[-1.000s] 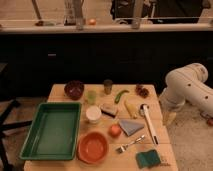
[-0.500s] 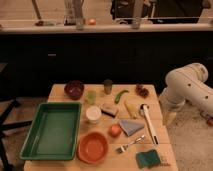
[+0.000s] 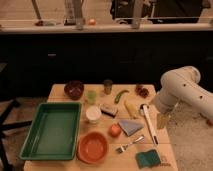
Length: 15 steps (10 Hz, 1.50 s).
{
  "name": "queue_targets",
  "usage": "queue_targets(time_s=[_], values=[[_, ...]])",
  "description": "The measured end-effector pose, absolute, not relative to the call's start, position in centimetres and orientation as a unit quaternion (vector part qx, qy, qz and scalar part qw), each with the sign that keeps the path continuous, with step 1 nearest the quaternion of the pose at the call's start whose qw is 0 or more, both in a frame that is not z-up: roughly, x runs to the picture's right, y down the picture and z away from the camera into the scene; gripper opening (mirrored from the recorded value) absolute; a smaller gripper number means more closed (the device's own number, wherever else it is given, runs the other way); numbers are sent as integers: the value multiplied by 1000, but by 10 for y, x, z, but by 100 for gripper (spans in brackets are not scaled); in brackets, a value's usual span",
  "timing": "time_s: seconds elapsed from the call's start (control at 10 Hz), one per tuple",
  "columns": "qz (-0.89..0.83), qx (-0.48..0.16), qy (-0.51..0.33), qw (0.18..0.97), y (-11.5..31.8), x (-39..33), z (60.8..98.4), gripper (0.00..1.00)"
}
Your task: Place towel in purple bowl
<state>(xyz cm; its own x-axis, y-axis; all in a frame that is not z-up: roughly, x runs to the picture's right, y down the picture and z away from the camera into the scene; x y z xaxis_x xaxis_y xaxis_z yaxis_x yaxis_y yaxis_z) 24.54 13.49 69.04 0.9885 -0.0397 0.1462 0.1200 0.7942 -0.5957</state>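
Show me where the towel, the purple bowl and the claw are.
towel [image 3: 131, 127], camera view, middle of the cloth.
purple bowl [image 3: 74, 93], camera view, front wall.
claw [image 3: 162, 120], camera view, its tip, over the table's right edge.

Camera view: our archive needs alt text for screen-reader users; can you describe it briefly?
A white robot arm's gripper hangs over the right edge of a cluttered wooden table, not touching the folded grey-blue towel in the table's right half. The purple bowl sits at the far left corner, behind a green tray.
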Motion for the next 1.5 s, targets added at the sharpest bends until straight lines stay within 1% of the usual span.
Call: queue_targets(time_s=[0.4,0.7,1.1,1.5], values=[[-53,-302,-129,943,146,226,697,80],[-75,-299,-147,940,152,200,716,80],[-125,-315,-126,932,166,172,760,80],[-157,-325,-100,927,177,161,787,80]])
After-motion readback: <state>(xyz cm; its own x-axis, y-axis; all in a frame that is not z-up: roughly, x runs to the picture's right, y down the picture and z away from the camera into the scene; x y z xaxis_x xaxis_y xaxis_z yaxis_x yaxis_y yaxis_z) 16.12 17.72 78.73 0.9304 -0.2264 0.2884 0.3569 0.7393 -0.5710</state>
